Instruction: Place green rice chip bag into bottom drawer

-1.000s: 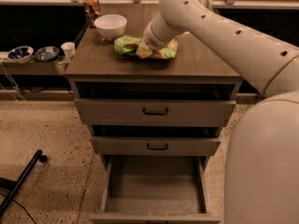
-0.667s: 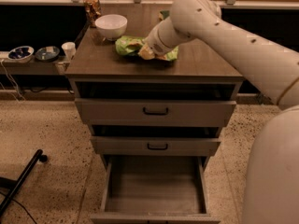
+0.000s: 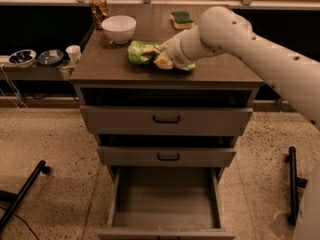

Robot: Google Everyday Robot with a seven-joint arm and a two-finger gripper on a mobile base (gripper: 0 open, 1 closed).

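Bag: crinkly light green oblong chip bag [image 3: 140, 52] lies on the grey cabinet [image 3: 115, 70] top, long axis left-right.
Gripper: two-finger gripper [image 3: 165, 59] on the bag's middle; grip cannot be told.
Drawer: deep grey bottom drawer [image 3: 165, 223] stands open at the cabinet's foot.

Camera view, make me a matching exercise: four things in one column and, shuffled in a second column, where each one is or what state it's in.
Column one:
1. green rice chip bag
2. bottom drawer
3. white bowl
4. end effector

Column two:
A. pulled open
B. back left of the cabinet top
C. against the bag's middle
D. lying crumpled near the middle of the cabinet top

Pairs: 1-D, 2-A, 3-B, 4-C
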